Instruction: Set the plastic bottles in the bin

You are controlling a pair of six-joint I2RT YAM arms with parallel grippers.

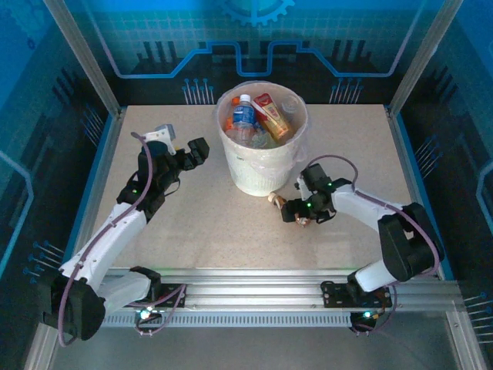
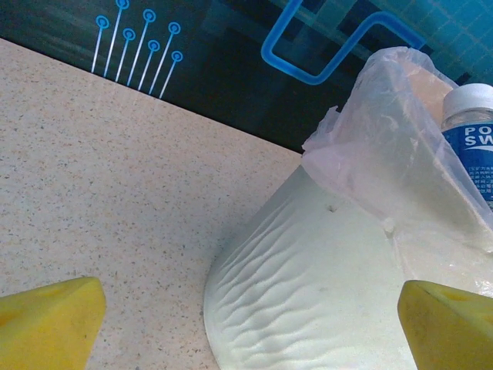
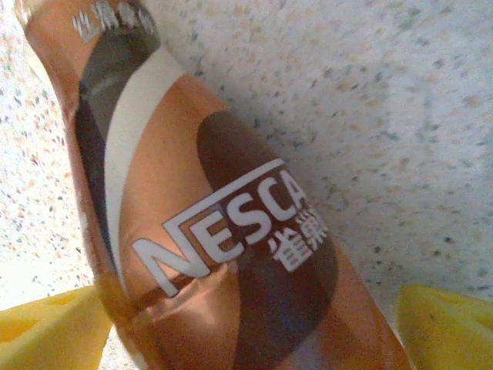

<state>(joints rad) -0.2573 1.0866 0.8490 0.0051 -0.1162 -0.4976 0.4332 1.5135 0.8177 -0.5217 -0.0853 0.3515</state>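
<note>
1. Nearest to me, right of centre in the top view, I am seeing the right fingers spread wide over the table. They are gripping nothing.
2. The brown bottle is lying on its side on the table between those fingers. In the right wrist view it is running from the upper left corner down to the bottom centre. The right-hand finger is standing close beside it, and the left-hand one is sitting just beside its edge.
3. I am judging this bottle to be the work left: it is the one bottle I am finding on the table, not yet clamped or lifted.
4. Further back, left of centre in the top view, the left fingers are hanging fully spread and carrying nothing. They are facing the bin's left wall.
5. The bin is standing upright at the upper centre of the top view, with its bag liner folded over the rim.
6. Inside it, a blue-labelled bottle and a red-labelled bottle are poking up among others that I am not able to count.
7. So I am reckoning the task nearly done, with the brown bottle to be gripped, carried up and left, and dropped over the rim.
</note>
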